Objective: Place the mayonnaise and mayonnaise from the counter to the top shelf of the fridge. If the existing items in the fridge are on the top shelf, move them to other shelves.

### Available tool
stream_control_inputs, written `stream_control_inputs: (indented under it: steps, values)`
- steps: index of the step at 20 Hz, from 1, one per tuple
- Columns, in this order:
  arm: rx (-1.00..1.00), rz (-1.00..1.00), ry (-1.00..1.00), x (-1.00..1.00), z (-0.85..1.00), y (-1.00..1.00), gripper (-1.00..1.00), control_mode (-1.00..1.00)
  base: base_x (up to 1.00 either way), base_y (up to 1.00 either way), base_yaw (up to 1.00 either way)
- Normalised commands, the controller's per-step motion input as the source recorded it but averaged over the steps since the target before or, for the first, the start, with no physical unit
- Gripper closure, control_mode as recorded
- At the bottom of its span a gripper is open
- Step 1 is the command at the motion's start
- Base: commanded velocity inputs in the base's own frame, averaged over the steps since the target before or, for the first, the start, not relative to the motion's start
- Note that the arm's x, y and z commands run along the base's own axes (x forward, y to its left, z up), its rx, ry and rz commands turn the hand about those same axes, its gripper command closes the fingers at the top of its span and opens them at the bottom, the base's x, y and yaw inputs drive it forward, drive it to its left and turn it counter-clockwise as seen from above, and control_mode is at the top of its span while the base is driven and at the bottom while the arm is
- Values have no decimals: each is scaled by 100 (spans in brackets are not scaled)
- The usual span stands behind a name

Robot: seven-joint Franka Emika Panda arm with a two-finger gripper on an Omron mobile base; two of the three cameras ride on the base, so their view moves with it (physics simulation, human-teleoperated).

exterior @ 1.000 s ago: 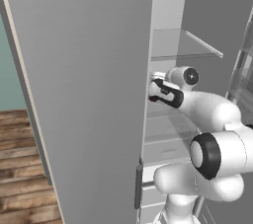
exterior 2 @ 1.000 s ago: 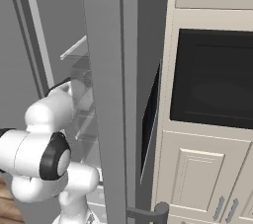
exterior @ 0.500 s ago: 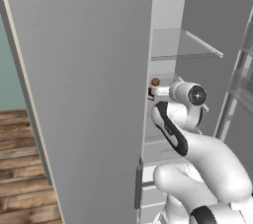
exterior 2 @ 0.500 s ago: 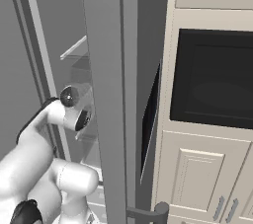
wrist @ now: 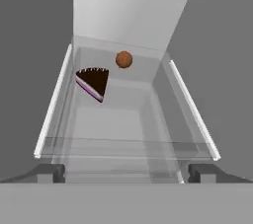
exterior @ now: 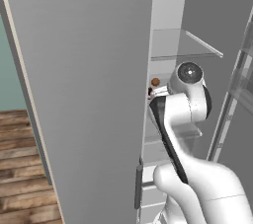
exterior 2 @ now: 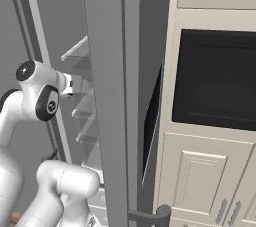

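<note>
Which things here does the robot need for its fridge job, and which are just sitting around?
Part of the job:
- fridge, door open
- glass shelf
- orange-brown ball on that shelf
- dark, pink-edged wedge beside it
- gripper, jaws wide apart, holding nothing

Just there:
- black oven
- cream cabinets
- wooden floor
</note>
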Motion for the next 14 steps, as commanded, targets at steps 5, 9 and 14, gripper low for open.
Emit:
stream_control_inputs:
  steps: [5,9,14]
  values:
    - [-12,1,30,-100,53,-15,-100,-100,0,0,0]
    - [1,0,11,-100,20,-8,-100,-100,0,0,0]
    - [23,-1,-3,-100,26,0,-100,-100,0,0,0]
